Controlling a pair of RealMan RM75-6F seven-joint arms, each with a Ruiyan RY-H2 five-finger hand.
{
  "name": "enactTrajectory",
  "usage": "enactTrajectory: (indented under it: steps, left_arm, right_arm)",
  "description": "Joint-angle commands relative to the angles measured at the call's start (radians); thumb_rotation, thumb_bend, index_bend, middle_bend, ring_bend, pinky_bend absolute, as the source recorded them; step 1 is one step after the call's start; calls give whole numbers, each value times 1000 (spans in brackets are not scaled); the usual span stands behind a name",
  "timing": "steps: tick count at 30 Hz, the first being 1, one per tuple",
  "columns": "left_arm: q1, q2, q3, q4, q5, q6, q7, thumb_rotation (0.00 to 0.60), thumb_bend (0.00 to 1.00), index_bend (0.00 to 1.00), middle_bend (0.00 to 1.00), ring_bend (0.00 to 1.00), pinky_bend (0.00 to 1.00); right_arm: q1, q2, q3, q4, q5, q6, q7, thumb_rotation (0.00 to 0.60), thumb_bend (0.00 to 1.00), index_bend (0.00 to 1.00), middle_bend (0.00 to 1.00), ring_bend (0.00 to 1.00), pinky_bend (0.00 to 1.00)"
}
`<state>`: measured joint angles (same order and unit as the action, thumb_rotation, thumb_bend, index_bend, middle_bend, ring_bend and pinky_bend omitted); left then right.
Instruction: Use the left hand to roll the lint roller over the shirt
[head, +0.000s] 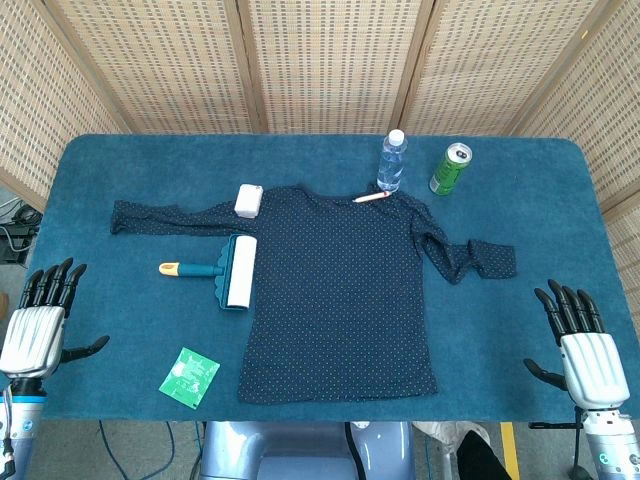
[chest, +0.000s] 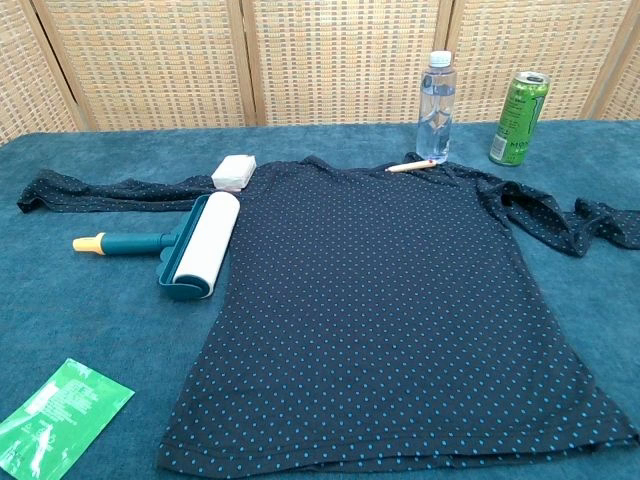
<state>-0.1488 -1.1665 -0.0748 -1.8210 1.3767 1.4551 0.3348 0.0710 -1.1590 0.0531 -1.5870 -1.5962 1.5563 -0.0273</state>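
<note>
You see a matt cloth shirt (chest: 380, 300), a smooth plastic lint roller (chest: 195, 248) and a glossy metal can (chest: 519, 118).

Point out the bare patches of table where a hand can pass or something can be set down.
Free: the left strip between the left hand, roller handle and packet; the right side between the shirt hem, its sleeve and the right hand; the far left corner behind the other sleeve. Crowded: the collar, with box, pencil, bottle and can.

Teal lint roller (head: 228, 271) with white roll lying at left edge of flat dotted navy shirt (head: 340, 295)
</note>
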Motion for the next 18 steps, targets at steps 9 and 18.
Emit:
enactTrajectory:
  steps: [9,18]
  left_arm:
    - [-8,-7,-3,8,-6,-10,2,600,126,0,0,0,0]
    - [-8,-6,-4,2,-5,-6,10,600,126,0,0,0,0]
  right_arm:
    - [3,-5,3,6,9,-8,-6,600,74,0,0,0,0]
    - [1,-5,4,9,15,-7,0,600,74,0,0,0,0]
